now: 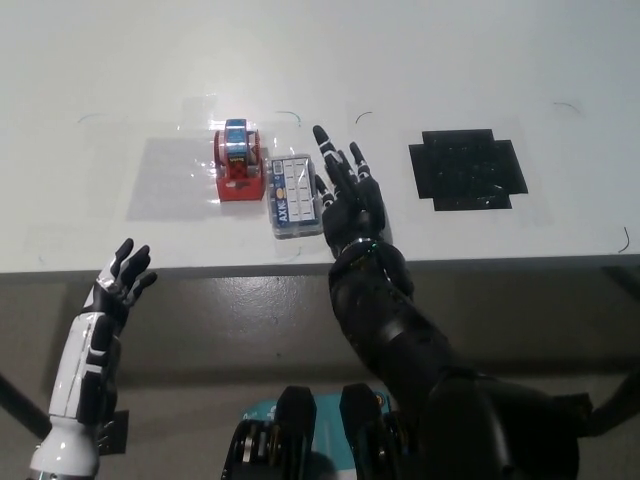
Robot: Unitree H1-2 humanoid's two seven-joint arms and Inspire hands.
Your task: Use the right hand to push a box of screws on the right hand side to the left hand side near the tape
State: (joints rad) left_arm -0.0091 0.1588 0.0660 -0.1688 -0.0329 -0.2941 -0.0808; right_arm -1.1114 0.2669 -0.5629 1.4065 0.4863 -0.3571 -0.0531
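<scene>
White left hand [120, 283] hangs out below the desk's front edge on the left side, fingers spread apart, holding nothing, just parked there. On the desk [420, 50] itself, going from the left, there's a grey rectangular patch [170, 178] under a clear film, then the red tape dispenser [238, 163] sitting at that patch's right end. The box of screws [294, 195] is right beside the tape, nearly touching its base, and close to the desk's front edge. So I'd say the push is basically done, or a nudge away from it.

Black right hand [345, 192] is flat and open, fingers straight and slightly fanned, pressed up against the box's right side, gripping nothing. If there's any push left, I'd keep the palm edge flat along the long side of the box so it slides straight and doesn't spin, and go slow, because the tape dispenser is directly in its path and one more shove would probably knock it sideways. The box is also near the front edge, so I'd push purely leftward rather than toward the robot.

Further right there's a black cross-shaped mat [467, 168], well apart from everything, not in the way at all. Nothing else on the desk that I can make out
</scene>
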